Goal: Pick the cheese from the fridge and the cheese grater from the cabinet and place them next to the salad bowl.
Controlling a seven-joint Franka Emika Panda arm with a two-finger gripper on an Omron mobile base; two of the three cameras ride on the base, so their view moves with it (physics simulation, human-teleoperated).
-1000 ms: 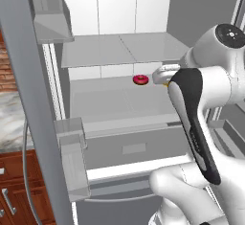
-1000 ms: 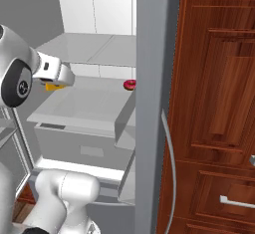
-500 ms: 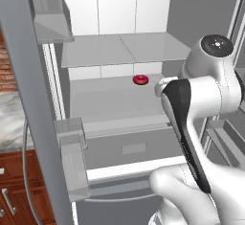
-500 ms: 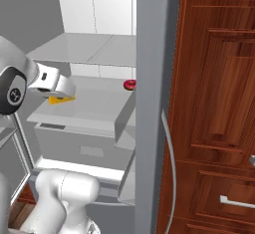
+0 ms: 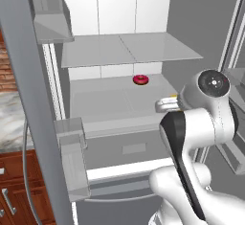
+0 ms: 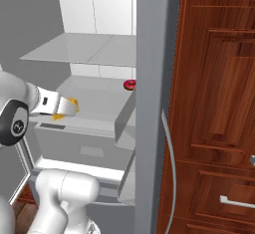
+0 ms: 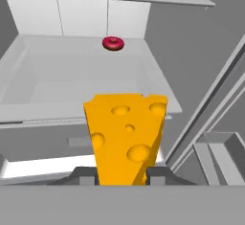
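gripping the cheese between the tool fingers, wedge standing up from the tips, holes facing the hand camera. hanging in the air in front of the open fridge, level with the lower glass shelf, out past its front edge. showing as a small orange corner at the tool in the right base view, cheese at the end of the white wrist. barely peeking yellow behind the arm's wrist in the left base view.

sitting near the back of that lower shelf: pink donut, well apart from the cheese. spanning above it: a second translucent shelf, bare. white back wall panels behind both. closed drawer front running below the lower shelf.

standing open at left: fridge door with clear door bins on its inner side. standing at right in the right base view: grey fridge edge, then reddish-brown cabinet with tall panelled doors, silver drawer handle lower down. peeking at far left of the left base view: marble tabletop, brick wall above, wooden drawers below.
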